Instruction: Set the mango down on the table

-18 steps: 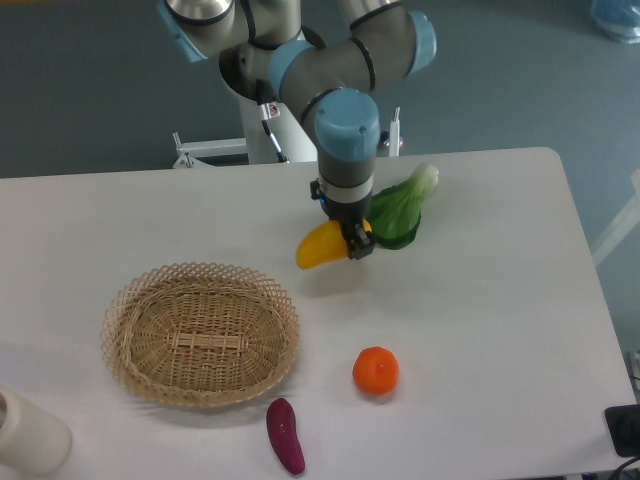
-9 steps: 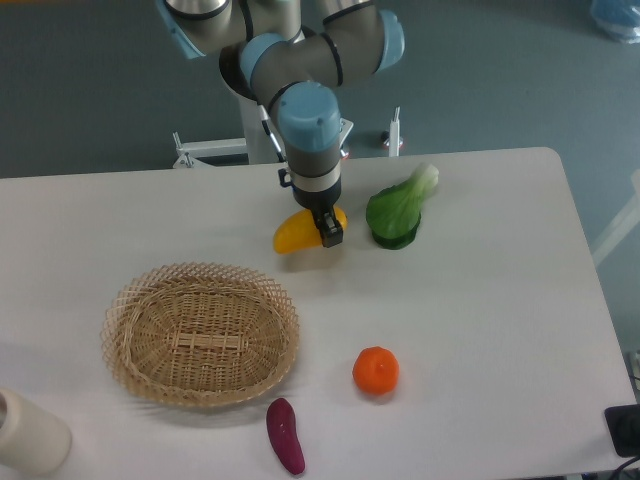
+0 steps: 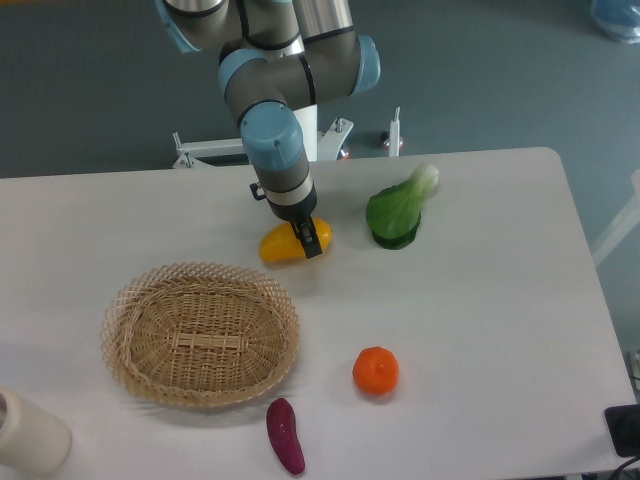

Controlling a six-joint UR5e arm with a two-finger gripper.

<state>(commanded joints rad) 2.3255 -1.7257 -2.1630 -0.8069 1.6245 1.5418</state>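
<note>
The yellow mango [image 3: 281,245] is low over or on the white table [image 3: 480,300], just behind the wicker basket's far rim. My gripper [image 3: 305,238] is shut on the mango, its fingers clamped on the fruit's right half. I cannot tell if the mango touches the tabletop.
A woven wicker basket [image 3: 200,332] stands at the front left. A green bok choy [image 3: 398,210] lies right of the gripper. A round orange fruit [image 3: 376,370] and a purple eggplant [image 3: 285,435] lie near the front. A white cylinder [image 3: 28,432] is at the front left corner.
My gripper has carried the mango leftward, away from the bok choy, and lower toward the tabletop behind the basket.
</note>
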